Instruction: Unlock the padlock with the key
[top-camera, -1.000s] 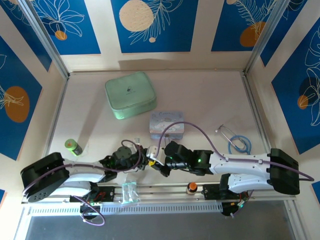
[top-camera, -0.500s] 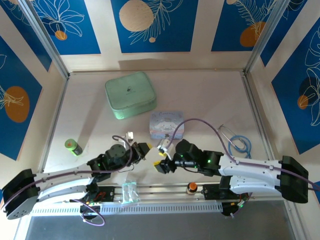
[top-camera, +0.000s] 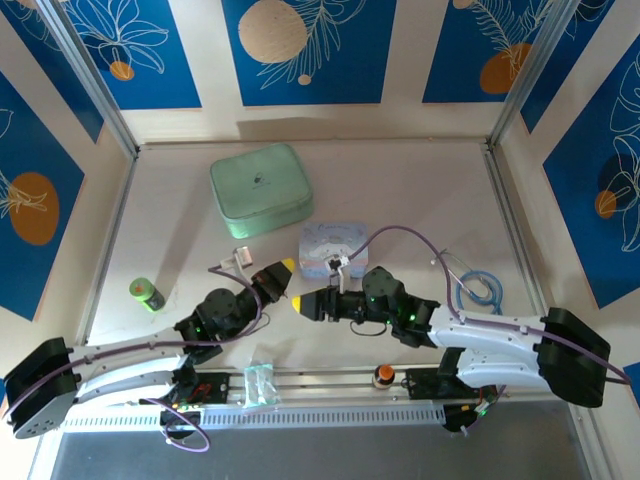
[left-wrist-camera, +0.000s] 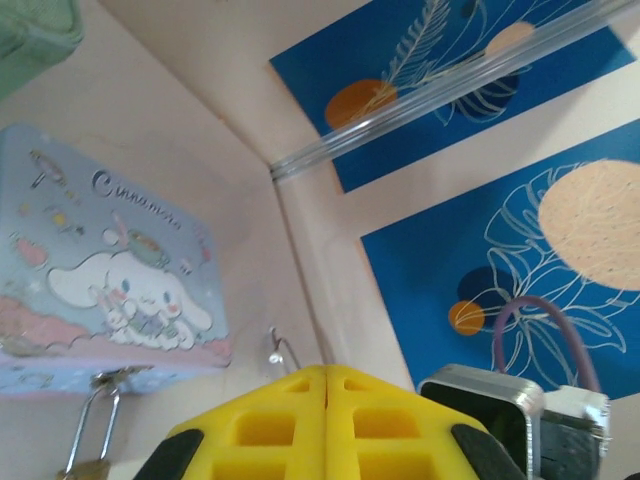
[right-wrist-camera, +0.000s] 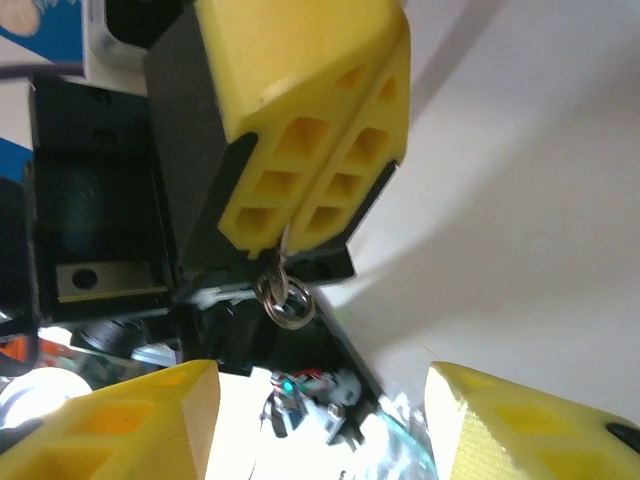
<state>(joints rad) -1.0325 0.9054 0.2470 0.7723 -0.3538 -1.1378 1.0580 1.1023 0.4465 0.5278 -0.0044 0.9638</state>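
Observation:
My left gripper is shut on the key. Only the key's end and its small ring hang out from between the yellow fingers. In the left wrist view the closed tips point past the tin. The padlock lies at the bottom left by the tin's edge, its silver shackle towards the tin and its brass body cut off by the frame. My right gripper faces the left one from just to its right. It is open with nothing between its fingers.
A pale blue cartoon tin sits just beyond both grippers, with a mint green case further back. A small green can is at the left and a blue cable coil at the right. An orange knob is on the front rail.
The right gripper has opened and risen. The left gripper, still shut, has drawn away from it towards the tin with the key.

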